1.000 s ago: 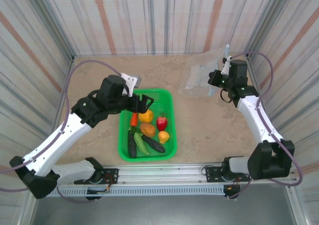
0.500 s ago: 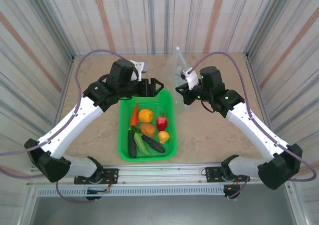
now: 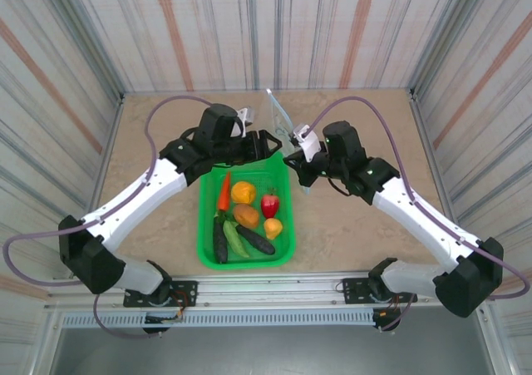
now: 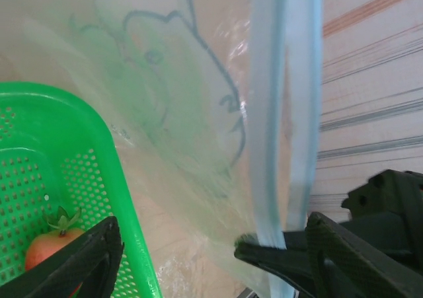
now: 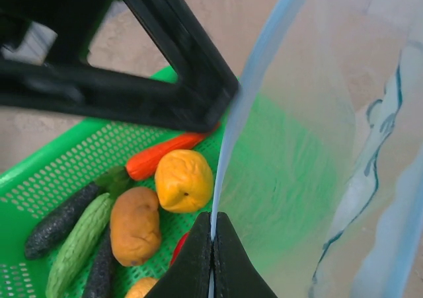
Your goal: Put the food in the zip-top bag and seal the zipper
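The zip-top bag [image 3: 277, 111] hangs upright over the far end of the green basket [image 3: 204, 225]. My right gripper [image 5: 213, 242] is shut on its zipper [image 5: 254, 80], the light-blue strip. My left gripper [image 4: 211, 265] stands open with its fingers [image 4: 357, 258] either side of the bag's mouth edge [image 4: 284, 113], close to the right gripper's tip. In the top view the two grippers, left [image 3: 270, 142] and right [image 3: 288, 155], nearly meet. The food lies in the basket: carrot [image 3: 224, 190], orange fruit [image 3: 243, 193], tomato [image 3: 269, 203], cucumber [image 3: 235, 238] and dark long pieces [image 3: 256, 240].
The basket's rim [image 4: 112, 166] sits just under the bag and the left fingers. Striped walls close in the table on three sides. Bare tabletop [image 3: 357, 217] lies to the right of the basket and at the far left.
The right gripper carried the bag from the far right corner to above the basket's far end. The left gripper swung across to meet it, and its jaws have narrowed around the bag's edge.
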{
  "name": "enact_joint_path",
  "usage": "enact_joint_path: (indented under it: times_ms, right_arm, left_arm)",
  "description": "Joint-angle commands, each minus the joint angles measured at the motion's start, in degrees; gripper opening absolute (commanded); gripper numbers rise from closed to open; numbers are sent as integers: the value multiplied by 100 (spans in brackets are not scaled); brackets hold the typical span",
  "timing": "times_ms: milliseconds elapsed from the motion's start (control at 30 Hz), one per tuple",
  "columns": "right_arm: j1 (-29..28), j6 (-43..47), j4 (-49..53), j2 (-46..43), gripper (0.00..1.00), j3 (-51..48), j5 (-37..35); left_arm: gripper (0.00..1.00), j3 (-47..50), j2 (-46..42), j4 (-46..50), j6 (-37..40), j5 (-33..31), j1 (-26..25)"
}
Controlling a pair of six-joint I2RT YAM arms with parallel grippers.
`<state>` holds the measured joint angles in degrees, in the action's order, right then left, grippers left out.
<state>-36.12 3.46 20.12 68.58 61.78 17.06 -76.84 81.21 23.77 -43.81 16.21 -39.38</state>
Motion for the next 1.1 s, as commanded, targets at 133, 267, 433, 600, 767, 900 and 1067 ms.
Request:
enact_joint_path:
  times_ms: [133,267,433,600,767,900,1067]
  right_arm:
    - [-418,-357,-513,53,3,-113,-707]
    - [-487,-459,-670,74,3,-178,-865]
    - [-570,-484,-691,138,5,-171,-1171]
    - [-627,-466,-537,283,11,-49,-1366]
    - [-957,-231,-329,531,14,262,-1593]
    - [-1057,-237,-272,658,13,426,-1788]
    - [-1075,-320,-311,708,13,523,-1857]
  left_arm:
    - [72,166,-3,-501,-384,-515,-105]
    - [57,207,-8,-639,-470,-714,-105]
    - [38,134,50,-678,-469,-757,-105]
    - [27,136,46,-709,-474,-720,-106]
    - [30,143,1,-609,-413,-859,-115]
    - [21,146,-26,-566,-409,-944,-115]
    - [8,126,9,-547,-421,-935,-123]
